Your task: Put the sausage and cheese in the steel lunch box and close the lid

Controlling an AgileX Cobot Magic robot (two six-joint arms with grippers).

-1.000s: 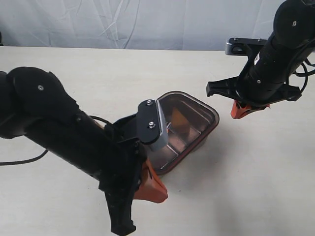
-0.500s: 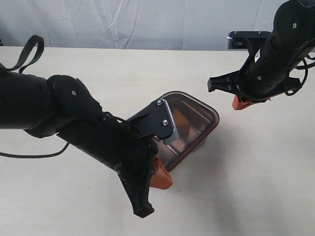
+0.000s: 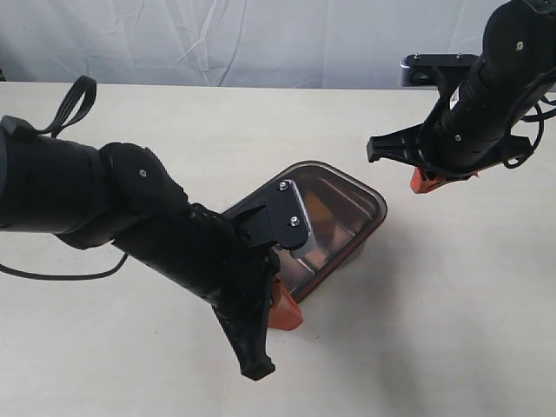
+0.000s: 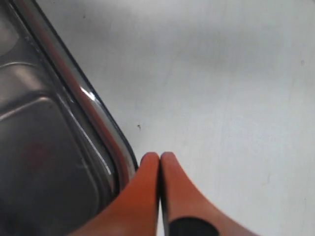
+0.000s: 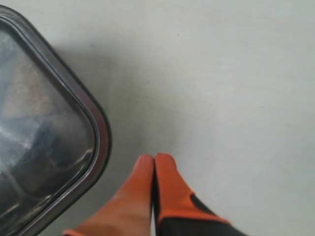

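Swung round since a second ago, the left arm (image 3: 156,226) hides half the lid (image 3: 339,201) — left gripper (image 3: 281,309) and right gripper (image 3: 425,182) both pinched together, empty, above the table (image 3: 452,313).

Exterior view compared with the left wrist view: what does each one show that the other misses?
Only the exterior view shows both black arms, the right hand off to the side, away from the box, and the half-hidden lid sitting on the steel lunch box, with an orange shape, probably the cheese, under it. Only the left wrist view shows, close up, the left hand with its two orange fingers pressed together, holding nothing. Both show that hand beside the lid's rim, and the pale table.
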